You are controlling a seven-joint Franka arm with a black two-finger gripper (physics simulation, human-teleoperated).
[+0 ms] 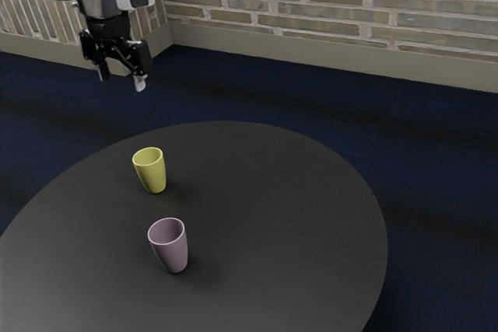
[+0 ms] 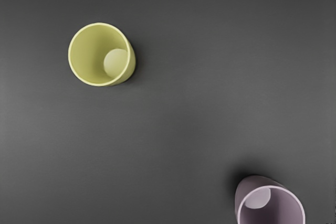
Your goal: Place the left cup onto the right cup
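A yellow-green cup [image 1: 149, 169] and a purple cup [image 1: 168, 244] are seen upright and apart on a round dark table [image 1: 311, 215], neither stacked on the other. The black gripper [image 1: 120, 74] is held high above them, jaws spread and empty. Nothing is judged done: grasping, lifting and stacking are all left.

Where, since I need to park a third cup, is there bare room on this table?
The round table is bare across its whole stretch on the exterior view's right of the yellow-green cup and the purple cup, out to the rim. A narrower bare strip lies between the two cups. Only that cup pair crowds anything.
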